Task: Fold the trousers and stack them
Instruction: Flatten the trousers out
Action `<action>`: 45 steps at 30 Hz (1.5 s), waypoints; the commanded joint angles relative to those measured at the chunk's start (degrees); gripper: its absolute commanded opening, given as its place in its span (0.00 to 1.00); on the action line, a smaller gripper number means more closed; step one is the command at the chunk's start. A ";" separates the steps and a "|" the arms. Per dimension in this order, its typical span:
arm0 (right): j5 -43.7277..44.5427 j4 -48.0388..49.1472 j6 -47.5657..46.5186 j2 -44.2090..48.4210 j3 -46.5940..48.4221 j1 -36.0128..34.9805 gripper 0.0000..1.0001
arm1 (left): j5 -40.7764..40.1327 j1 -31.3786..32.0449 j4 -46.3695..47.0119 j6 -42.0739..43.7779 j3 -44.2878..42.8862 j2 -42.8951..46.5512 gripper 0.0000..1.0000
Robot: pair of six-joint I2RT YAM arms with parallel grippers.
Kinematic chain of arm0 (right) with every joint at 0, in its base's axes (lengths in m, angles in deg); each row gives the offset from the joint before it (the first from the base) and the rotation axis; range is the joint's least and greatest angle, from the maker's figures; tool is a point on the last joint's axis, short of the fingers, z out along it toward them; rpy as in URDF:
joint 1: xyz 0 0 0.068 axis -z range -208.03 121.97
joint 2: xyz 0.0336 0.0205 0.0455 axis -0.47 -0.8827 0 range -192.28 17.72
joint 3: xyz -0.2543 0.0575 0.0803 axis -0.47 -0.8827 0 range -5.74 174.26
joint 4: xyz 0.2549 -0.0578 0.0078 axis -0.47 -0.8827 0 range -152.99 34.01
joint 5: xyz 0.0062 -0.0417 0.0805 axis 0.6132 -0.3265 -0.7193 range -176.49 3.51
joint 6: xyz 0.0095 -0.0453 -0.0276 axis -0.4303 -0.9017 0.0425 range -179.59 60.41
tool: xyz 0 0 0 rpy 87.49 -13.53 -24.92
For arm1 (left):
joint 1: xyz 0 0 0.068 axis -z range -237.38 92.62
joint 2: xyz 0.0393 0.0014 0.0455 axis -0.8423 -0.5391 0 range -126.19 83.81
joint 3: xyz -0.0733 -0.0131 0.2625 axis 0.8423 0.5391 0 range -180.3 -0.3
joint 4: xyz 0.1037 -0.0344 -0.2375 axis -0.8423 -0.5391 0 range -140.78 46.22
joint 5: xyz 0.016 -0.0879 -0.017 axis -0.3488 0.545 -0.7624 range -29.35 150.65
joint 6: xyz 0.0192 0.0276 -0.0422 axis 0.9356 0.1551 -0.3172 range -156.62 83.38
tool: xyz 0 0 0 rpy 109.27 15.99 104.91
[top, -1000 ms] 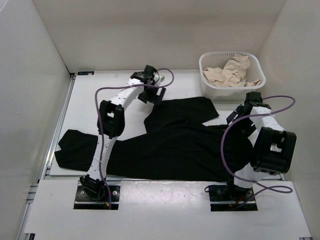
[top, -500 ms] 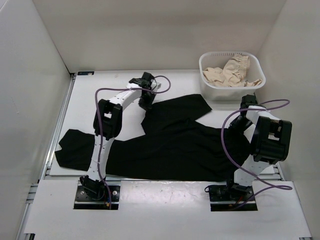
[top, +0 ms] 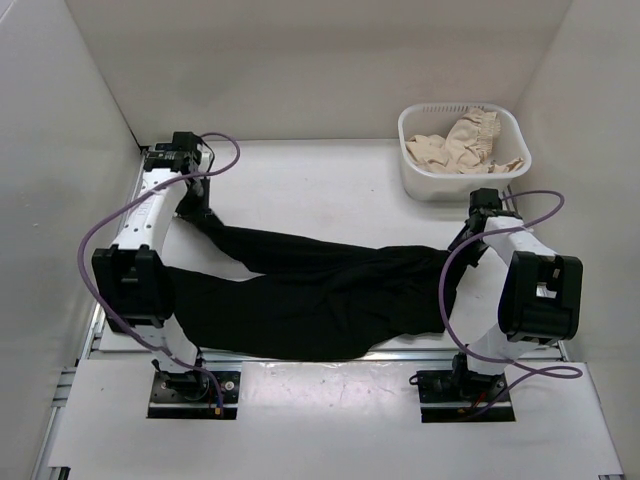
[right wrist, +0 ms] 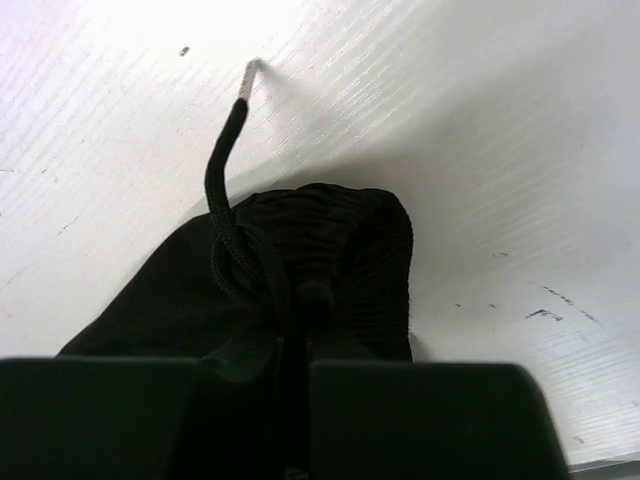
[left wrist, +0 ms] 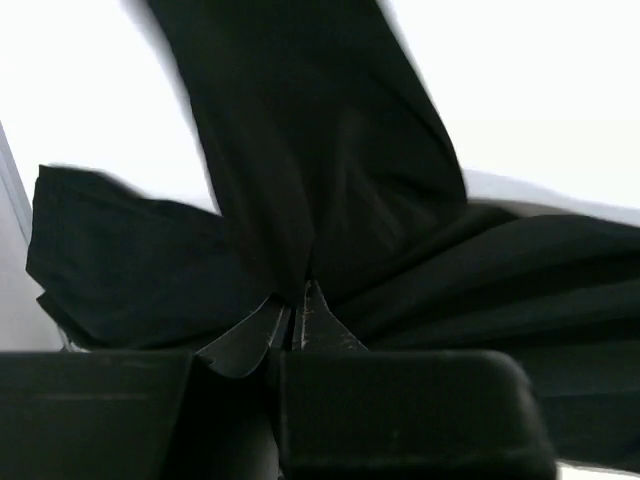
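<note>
Since a second ago your left arm has swung from the table's middle to its far left corner, dragging one trouser leg along. The left end effector (top: 197, 205) is now clamped on that leg's end. The trousers (top: 310, 290) stretch across the table (top: 320, 180). Your right end effector (top: 470, 240) pinches the waistband, drawstring (right wrist: 228, 150) trailing out. A basket (top: 415, 175) of beige cloth (top: 460, 140) sits far right.
</note>
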 commanded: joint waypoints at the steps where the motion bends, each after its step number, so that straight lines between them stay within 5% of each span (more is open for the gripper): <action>1: 7.12 -1.23 -4.58 0.91 3.55 0.50 0.00 | -6.92 -2.00 -3.52 1.80 -0.55 -3.20 0.14; 5: 9.93 -4.66 -6.68 1.60 6.80 1.02 0.00 | -1.57 -3.23 -10.99 1.80 -10.04 -9.52 0.18; 9: 9.15 -5.28 -10.46 3.19 7.95 1.02 0.04 | 1.08 -3.23 -11.01 1.80 -6.55 -9.54 0.74; 13: 7.91 -7.39 -11.70 3.20 10.50 1.02 0.27 | 1.96 -11.01 -10.22 1.80 -11.34 -9.54 0.90; 15: 7.91 -7.92 -11.70 3.20 11.98 1.02 0.42 | 2.67 -16.21 -8.55 1.80 -14.26 -10.94 0.92; 19: 6.68 -8.45 -10.65 1.28 13.31 1.02 0.57 | 3.28 -27.90 -3.11 1.80 -12.52 -16.02 0.92; 25: 6.15 -9.50 -8.89 -5.75 19.55 1.02 0.76 | 0.48 -28.45 3.92 1.80 -13.04 -24.56 0.91; 30: 2.72 -12.13 -5.64 -11.82 23.50 1.02 0.80 | -3.31 -28.98 6.75 1.80 -9.98 -28.26 0.94; 34: 2.72 -14.34 -4.14 -15.68 22.90 1.02 0.80 | -1.74 -29.51 7.36 1.80 -6.20 -28.79 0.88; 38: 2.72 -12.15 -2.39 -19.29 21.40 1.02 0.76 | -1.02 -29.51 7.36 1.80 -4.25 -28.79 0.37; 39: 3.25 -12.14 -2.38 -21.13 21.40 1.02 0.63 | -1.02 -29.51 7.36 1.80 -3.65 -28.27 0.14; 40: 3.25 -12.14 -2.38 -21.93 21.40 1.02 0.54 | -1.02 -29.51 7.36 1.80 -3.64 -28.26 0.14; 41: 4.12 -12.14 -2.38 -22.55 22.71 1.02 0.34 | -0.42 -29.51 7.36 1.80 -3.64 -27.56 0.14; 45: 6.58 -13.80 -4.57 -21.16 25.87 2.07 0.00 | -1.02 -29.51 6.31 1.80 -8.54 -24.66 0.14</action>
